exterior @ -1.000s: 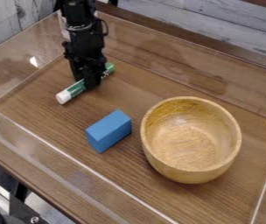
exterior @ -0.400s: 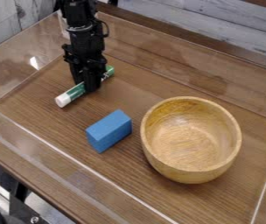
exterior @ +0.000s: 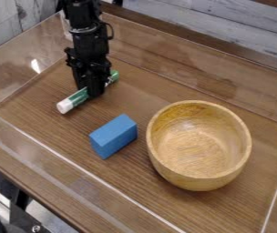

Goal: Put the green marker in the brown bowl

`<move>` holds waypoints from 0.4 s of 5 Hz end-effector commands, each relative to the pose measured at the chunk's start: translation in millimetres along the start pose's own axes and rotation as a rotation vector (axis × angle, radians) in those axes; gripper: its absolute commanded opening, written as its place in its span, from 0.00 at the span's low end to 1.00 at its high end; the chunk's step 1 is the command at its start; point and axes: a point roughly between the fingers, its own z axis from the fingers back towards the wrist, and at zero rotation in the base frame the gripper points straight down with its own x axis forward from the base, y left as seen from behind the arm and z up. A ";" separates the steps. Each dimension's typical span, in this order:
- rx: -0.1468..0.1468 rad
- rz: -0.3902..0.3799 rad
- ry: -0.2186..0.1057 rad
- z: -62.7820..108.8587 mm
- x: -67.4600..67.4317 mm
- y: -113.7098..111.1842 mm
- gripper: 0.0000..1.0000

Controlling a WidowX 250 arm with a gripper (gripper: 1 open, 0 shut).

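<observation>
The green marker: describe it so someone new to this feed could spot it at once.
Start at the big brown wooden bowl at lower right, go left past the blue block to the black gripper standing on the table. The green marker lies under its shut fingers. It is slim with a white barrel, unlike the chunky solid-blue block.

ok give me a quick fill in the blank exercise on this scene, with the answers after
1. The gripper is closed on the green ____.
2. The brown bowl has ____ inside it.
3. The blue block lies between the green marker and the ____.
4. The marker rests on the ____, not in the bowl.

Missing words: marker; nothing; bowl; table
</observation>
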 end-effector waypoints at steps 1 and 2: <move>0.051 -0.011 -0.067 30.3 6.1 -1.4 0.00; 0.050 -0.011 -0.063 33.6 5.8 -3.3 0.00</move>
